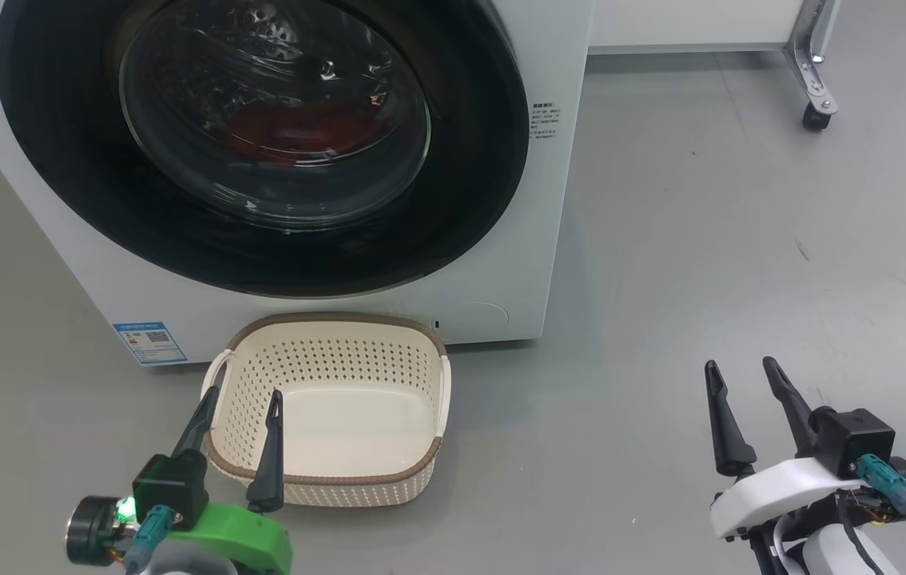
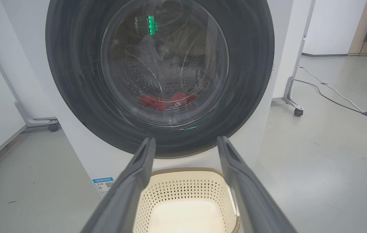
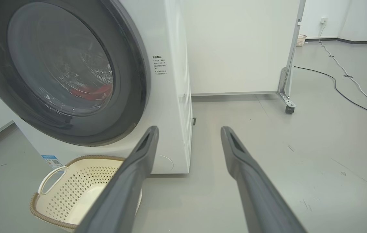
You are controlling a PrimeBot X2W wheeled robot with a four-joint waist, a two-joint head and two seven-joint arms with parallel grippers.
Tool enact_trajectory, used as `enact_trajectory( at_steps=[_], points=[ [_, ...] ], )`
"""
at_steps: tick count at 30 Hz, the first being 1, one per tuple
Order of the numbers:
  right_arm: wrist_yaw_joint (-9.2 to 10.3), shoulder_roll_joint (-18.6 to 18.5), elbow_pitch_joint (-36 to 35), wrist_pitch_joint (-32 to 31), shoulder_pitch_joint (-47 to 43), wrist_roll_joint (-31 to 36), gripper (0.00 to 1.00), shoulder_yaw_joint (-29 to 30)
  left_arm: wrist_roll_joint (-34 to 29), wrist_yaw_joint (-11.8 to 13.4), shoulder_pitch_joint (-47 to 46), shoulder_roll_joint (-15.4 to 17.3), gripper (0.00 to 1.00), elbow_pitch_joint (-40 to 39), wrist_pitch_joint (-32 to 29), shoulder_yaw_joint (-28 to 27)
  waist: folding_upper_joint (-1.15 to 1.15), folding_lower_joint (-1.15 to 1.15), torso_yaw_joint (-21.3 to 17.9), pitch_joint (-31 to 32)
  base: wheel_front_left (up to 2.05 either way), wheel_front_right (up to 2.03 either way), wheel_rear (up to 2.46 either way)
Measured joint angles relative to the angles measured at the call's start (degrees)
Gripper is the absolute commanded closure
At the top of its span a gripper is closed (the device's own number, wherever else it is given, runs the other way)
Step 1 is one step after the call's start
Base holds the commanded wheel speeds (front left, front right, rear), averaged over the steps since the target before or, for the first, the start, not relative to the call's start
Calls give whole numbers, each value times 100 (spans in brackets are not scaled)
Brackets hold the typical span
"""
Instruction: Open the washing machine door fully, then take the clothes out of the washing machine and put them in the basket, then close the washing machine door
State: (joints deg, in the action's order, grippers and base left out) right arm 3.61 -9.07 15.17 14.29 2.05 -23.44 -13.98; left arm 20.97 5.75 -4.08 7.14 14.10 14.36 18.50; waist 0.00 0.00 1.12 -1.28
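Test lab, wheeled partition (image 3: 235, 48), taped cable (image 3: 348, 76)

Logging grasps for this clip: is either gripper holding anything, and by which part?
Nothing is held. The left gripper is open and empty by the basket; the right gripper is open and empty over the floor.

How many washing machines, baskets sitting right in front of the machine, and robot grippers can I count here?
Washing machine: 1
Basket: 1
Grippers: 2, the left gripper and the right gripper
Total: 4
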Motion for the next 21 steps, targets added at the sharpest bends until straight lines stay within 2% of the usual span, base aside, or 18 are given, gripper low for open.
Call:
enact_trajectory(
  at_steps=[8, 9, 10, 11, 21],
  points=[
    [-52, 9, 4, 0, 0, 38, 0, 55, -91, 1, 0, -29, 0, 25, 0, -7, 0, 0, 1, -3, 0, 0, 0],
    [-52, 15, 4, 0, 0, 40, 11, 62, -98, 1, 0, -30, 0, 26, 0, -9, 0, 0, 1, -4, 0, 0, 0],
    [-53, 25, 4, 0, 0, 40, 91, 69, -98, 1, 0, -31, 0, 29, 0, -12, 0, 0, 0, -6, 0, 0, 0],
    [-63, 32, 4, 0, 0, 40, 100, 71, -98, 1, 0, -32, 0, 31, 0, -18, 0, 0, 0, -7, 0, 0, 0],
    [-212, 57, 21, 0, 0, 33, 100, 105, -109, 1, 0, -65, 0, 36, 0, -33, 0, 0, 1, -38, 0, 0, 0]
  ],
)
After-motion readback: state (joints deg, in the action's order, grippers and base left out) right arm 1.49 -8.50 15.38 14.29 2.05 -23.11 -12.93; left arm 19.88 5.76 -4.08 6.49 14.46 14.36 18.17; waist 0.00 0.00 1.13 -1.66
